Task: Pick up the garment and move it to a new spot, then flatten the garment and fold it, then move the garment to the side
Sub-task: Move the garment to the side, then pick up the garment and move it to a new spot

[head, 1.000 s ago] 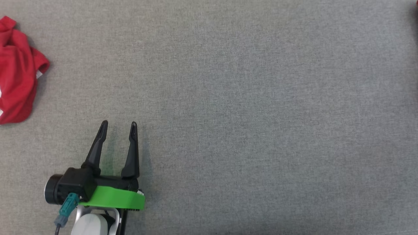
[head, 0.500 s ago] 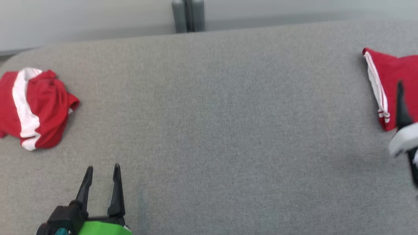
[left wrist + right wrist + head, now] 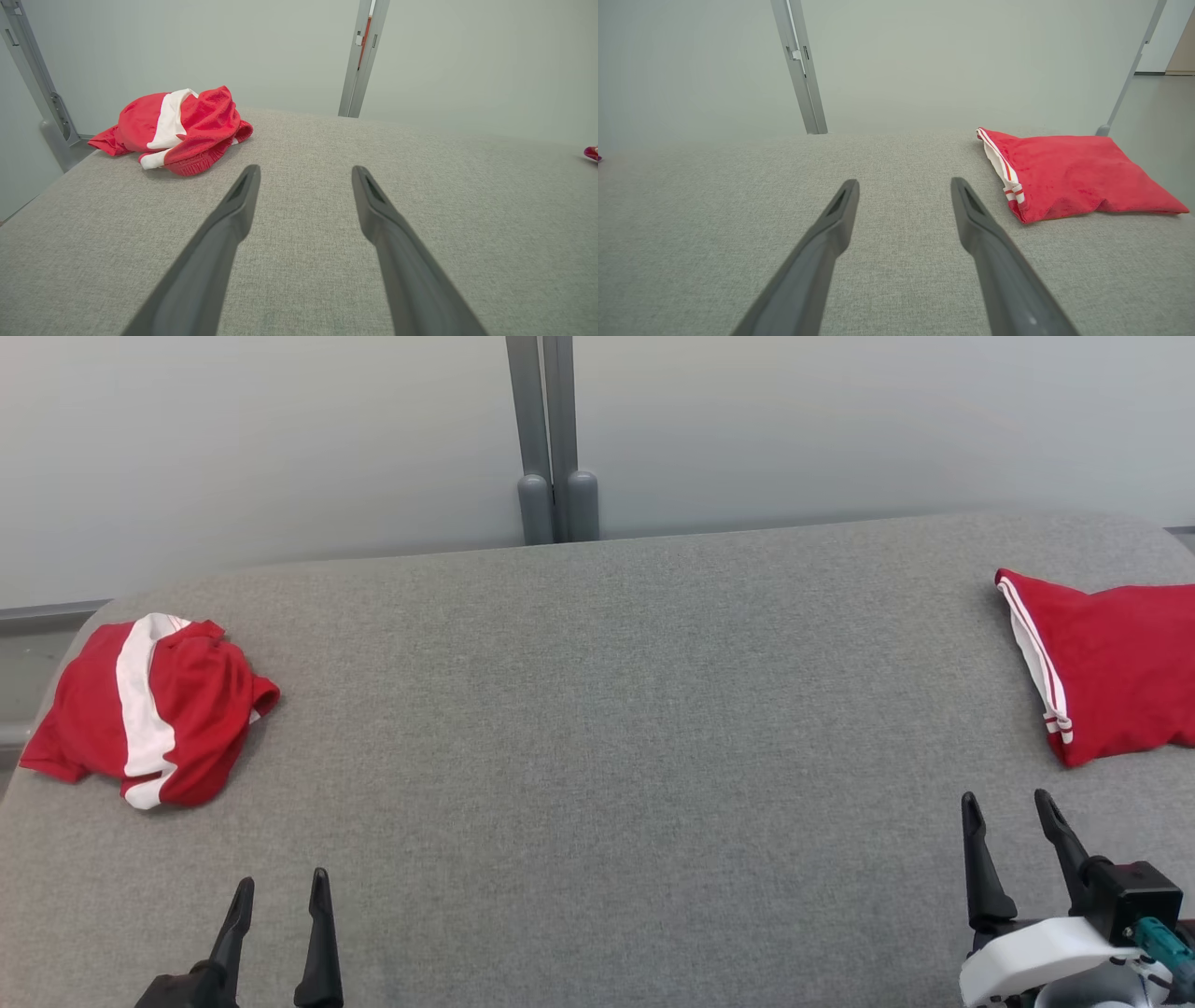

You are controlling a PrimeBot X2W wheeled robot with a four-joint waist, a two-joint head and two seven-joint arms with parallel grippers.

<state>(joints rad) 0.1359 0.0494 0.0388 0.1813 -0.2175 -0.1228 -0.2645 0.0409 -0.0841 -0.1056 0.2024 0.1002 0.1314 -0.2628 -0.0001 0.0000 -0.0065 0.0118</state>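
2 red garments are seen in head view: crumpled garment (image 3: 177, 709) w/ white stripe at table (image 3: 607, 756) far left, folded garment (image 3: 1120, 663) far right. Ribbed hem is made out in left wrist view. Left gripper (image 3: 282, 877) & right gripper (image 3: 1005, 795) are held spread, empty. 1 grey post (image 3: 551, 429) is stood behind.

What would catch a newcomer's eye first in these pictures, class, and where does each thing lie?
Two splashes of red on the grey surface: a crumpled red garment with a broad white stripe at its left end, and a flatter red garment with thin white stripes at its right end. Nearer the robot, the left tool and right tool stand open and empty.
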